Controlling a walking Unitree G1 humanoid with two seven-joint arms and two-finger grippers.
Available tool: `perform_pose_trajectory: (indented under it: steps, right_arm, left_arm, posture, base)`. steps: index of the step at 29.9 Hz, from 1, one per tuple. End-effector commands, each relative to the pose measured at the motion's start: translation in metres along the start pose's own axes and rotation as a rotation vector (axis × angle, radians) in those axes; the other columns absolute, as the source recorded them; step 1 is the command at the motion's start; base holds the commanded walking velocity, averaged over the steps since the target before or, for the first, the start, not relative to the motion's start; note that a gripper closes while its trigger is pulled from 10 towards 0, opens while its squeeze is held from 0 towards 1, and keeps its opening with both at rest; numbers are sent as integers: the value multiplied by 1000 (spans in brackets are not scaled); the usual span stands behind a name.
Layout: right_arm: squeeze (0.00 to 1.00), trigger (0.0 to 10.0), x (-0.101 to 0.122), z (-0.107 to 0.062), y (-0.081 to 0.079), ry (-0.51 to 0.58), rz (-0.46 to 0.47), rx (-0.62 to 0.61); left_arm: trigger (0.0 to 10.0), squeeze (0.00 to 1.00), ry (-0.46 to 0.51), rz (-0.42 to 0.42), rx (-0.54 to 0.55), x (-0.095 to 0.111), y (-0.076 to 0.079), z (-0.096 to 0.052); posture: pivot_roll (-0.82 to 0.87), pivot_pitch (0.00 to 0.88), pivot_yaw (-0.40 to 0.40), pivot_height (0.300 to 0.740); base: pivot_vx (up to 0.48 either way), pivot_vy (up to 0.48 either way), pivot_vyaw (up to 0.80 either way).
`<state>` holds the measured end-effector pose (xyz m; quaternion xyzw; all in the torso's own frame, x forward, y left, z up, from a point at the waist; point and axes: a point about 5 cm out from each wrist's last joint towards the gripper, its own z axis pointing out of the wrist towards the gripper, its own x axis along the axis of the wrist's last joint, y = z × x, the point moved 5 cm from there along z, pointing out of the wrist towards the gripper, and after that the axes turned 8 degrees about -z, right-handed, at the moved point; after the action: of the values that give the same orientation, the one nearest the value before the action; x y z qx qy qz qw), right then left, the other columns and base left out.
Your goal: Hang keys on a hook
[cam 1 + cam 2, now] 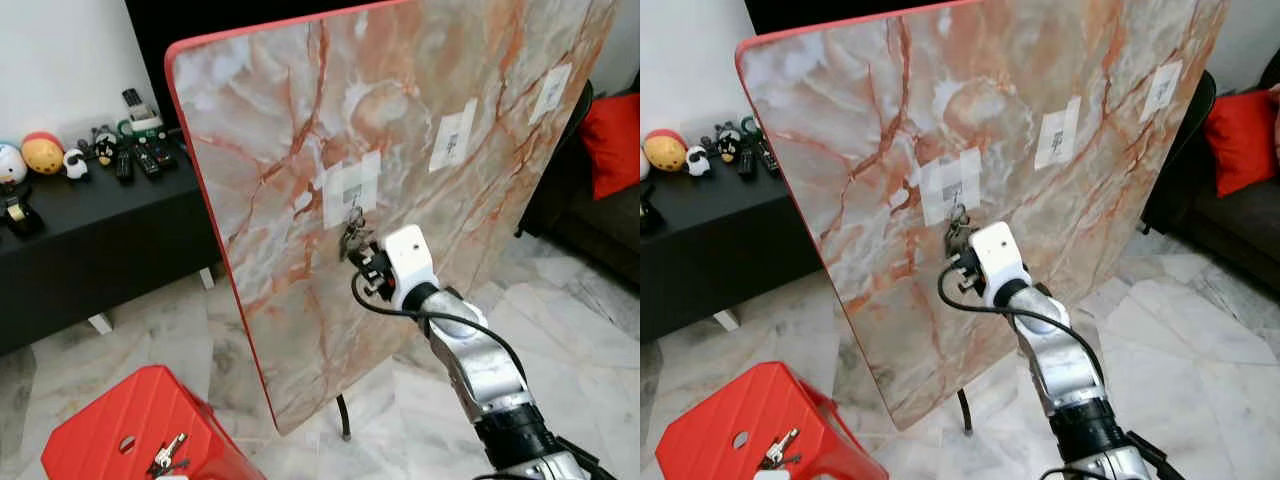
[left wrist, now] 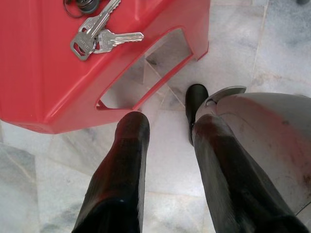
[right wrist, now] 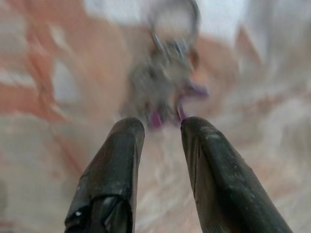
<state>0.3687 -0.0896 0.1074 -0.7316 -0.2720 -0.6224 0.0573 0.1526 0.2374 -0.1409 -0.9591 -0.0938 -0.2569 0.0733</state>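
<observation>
Nearby, red stool point(image 1: 110, 420), spare keys point(image 2: 99, 36).

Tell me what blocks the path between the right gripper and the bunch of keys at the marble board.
Nothing visible blocks it. The right gripper points straight at the blurred metal key bunch, which hangs just beyond its open jaws against the upright orange-veined marble board.

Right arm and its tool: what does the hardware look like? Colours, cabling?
The right arm is silver metal with a black band lower down, a white housing at the wrist and a black cable looped beside it. The right tool has two long, glossy black fingers with rounded tips.
</observation>
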Motion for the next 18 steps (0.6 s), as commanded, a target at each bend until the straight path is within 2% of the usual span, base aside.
perform_pose_trajectory:
  steps: [1, 4, 6, 7, 9, 11, 12, 13, 15, 16, 17, 18]
  right_arm:
    - [0, 10000, -15, -3, 2, -43, 51, -6]
    - [0, 10000, -56, -7, 1, -147, 168, -44]
    - [0, 10000, -107, -16, -9, -299, 232, -69]
    - [0, 10000, -107, -16, -9, -299, 232, -69]
    - [0, 10000, -144, -27, -22, -414, 268, -74]
    - [0, 10000, -177, -44, -34, -534, 312, -97]
    - [0, 10000, -204, -63, -44, -638, 351, -128]
    - [0, 10000, -204, -63, -44, -638, 351, -128]
    - [0, 10000, -234, -90, -57, -772, 394, -161]
    - [0, 10000, -234, -90, -57, -772, 394, -161]
    - [0, 10000, -241, -98, -61, -799, 417, -174]
    - [0, 10000, -257, -117, -69, -862, 481, -210]
  left_arm:
    - [10000, 0, -31, 23, 6, -8, -3, -1]
    - [10000, 0, -31, 22, 7, -8, -5, -1]
    - [10000, 0, -29, 20, 8, -7, -6, -1]
    - [10000, 0, -29, 20, 8, -7, -6, -1]
    - [10000, 0, -28, 20, 9, -7, -6, -1]
    - [10000, 0, -27, 20, 9, -6, -6, -1]
    - [10000, 0, -26, 20, 8, -6, -5, -1]
    - [10000, 0, -26, 20, 8, -6, -5, -1]
    - [10000, 0, -25, 20, 8, -6, -4, -1]
    - [10000, 0, -25, 20, 8, -6, -4, -1]
    - [10000, 0, -24, 21, 8, -5, -4, -1]
    - [10000, 0, -23, 23, 7, -5, -3, -1]
  posture:
    - [41, 0, -36, 740]
    - [49, 0, -36, 740]
    - [47, 0, -36, 740]
    - [47, 0, -36, 740]
    - [47, 0, -33, 740]
    - [49, 0, -33, 740]
    - [50, 0, -32, 740]
    - [50, 0, -32, 740]
    - [56, 0, -31, 740]
    - [56, 0, -31, 740]
    - [55, 0, -30, 740]
    - [48, 0, -26, 740]
  base:
    - [0, 0, 0]
    - [0, 0, 0]
    - [0, 0, 0]
    - [0, 0, 0]
    - [0, 0, 0]
    - [0, 0, 0]
    - [0, 0, 0]
    - [0, 0, 0]
    - [0, 0, 0]
    - [0, 0, 0]
    - [0, 0, 0]
    - [0, 0, 0]
